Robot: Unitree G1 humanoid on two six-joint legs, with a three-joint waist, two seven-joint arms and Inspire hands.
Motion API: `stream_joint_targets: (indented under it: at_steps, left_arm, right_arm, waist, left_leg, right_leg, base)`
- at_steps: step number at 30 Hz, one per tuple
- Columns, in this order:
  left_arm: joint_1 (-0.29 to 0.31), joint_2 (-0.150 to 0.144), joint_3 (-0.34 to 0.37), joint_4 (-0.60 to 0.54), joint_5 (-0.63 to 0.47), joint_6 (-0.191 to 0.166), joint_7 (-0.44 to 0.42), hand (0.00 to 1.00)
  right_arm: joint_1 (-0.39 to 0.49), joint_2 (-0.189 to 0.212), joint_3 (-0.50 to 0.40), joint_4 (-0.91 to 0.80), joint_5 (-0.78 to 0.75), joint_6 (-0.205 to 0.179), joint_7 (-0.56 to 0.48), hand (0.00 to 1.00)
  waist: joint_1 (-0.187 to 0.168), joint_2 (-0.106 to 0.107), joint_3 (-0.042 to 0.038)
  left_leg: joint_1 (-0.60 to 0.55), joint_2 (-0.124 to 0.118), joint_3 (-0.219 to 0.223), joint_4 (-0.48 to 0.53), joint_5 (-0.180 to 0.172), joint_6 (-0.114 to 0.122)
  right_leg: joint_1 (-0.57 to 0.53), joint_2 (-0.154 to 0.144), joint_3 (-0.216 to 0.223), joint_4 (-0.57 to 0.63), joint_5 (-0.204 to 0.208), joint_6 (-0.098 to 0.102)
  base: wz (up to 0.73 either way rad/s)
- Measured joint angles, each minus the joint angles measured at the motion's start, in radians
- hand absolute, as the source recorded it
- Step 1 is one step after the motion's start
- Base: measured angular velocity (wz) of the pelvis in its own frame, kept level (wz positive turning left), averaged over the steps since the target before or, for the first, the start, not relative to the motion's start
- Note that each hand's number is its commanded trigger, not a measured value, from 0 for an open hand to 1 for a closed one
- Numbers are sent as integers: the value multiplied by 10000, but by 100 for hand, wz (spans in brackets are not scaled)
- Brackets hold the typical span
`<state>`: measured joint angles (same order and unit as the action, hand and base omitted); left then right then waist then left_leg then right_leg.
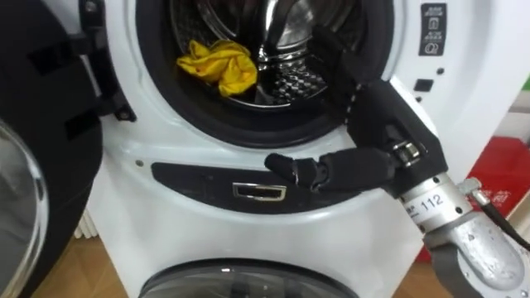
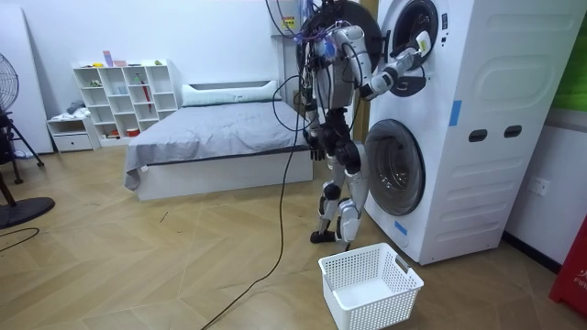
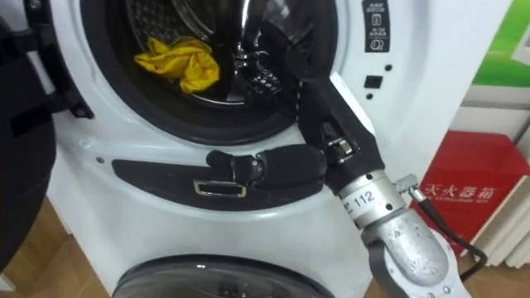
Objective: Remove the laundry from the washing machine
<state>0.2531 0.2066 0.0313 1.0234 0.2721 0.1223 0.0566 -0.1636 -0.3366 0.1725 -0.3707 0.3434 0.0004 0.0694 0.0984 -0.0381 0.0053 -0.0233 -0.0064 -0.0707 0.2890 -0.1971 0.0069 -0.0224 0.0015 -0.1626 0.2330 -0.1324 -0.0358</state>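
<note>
A crumpled yellow cloth [image 1: 219,66] lies at the front left of the upper washing machine's steel drum [image 1: 294,79]. My right hand [image 1: 377,116] is at the lower right of the drum's dark rim. Its fingers [image 1: 327,54] reach straight into the drum, to the right of the cloth and apart from it. The thumb sticks out to the left over the dark panel under the opening. The hand is open and holds nothing. In the room view I stand upright facing the stacked machines, right arm [image 2: 390,78] raised to the upper drum.
The upper machine's open door [image 1: 33,165] hangs at my left. The lower washing machine [image 2: 390,174] has its round door shut. A white laundry basket [image 2: 371,284] stands on the floor beside my feet. A red box [image 1: 505,174] is at the right. A bed [image 2: 211,137] stands behind me.
</note>
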Motion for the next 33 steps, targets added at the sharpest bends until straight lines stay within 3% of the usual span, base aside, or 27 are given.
stream_joint_targets:
  at_steps: [3,9,14,19,23,28,33]
  left_arm:
    - [-65,-4,-47,-11,2,-1,0,0]
    - [-286,2,-263,171,-8,-104,1,0]
    - [-195,70,-387,162,-54,-208,-29,0]
    - [-127,212,-457,186,-58,-256,-92,0]
    - [-60,185,-459,206,-53,-439,-91,0]
    - [-17,-15,-468,182,-57,-442,-91,0]
    - [-62,-25,-462,185,-51,-432,-98,0]
  right_arm:
    - [-1,233,45,-45,7,-1,70,0]
    - [-12,295,115,-151,49,18,295,0]
    - [-12,275,123,-469,514,97,575,0]
    - [-13,312,215,-685,1049,118,743,0]
    - [-14,299,217,-757,1186,205,931,0]
    - [-24,314,215,-760,1430,233,783,0]
    - [-24,303,209,-759,2252,248,526,0]
  waist:
    - [-89,16,1]
    - [-92,75,1]
    - [-88,159,-69]
    - [-80,152,-78]
    - [-58,66,-115]
    - [102,27,-109]
    - [191,15,-88]
  left_leg:
    - [54,20,-21,-83,8,-7]
    - [120,38,0,-213,33,-53]
    - [47,82,56,-332,77,-81]
    - [98,156,52,-553,184,-185]
    - [146,242,51,-598,215,-244]
    - [170,319,137,-575,217,-285]
    - [174,329,138,-656,230,-321]
  right_leg:
    - [84,27,-49,-138,47,-24]
    - [81,26,-68,-143,31,-54]
    - [-65,58,-64,-158,48,-106]
    - [-135,122,-73,-140,-2,-233]
    - [-136,194,-104,-113,-79,-354]
    - [-130,270,-39,-130,-85,-410]
    - [-164,269,-64,-103,-85,-414]
  base:
    - [2]
    - [-3]
    - [-3]
    - [-1]
    - [0]
    - [-4]
    - [0]
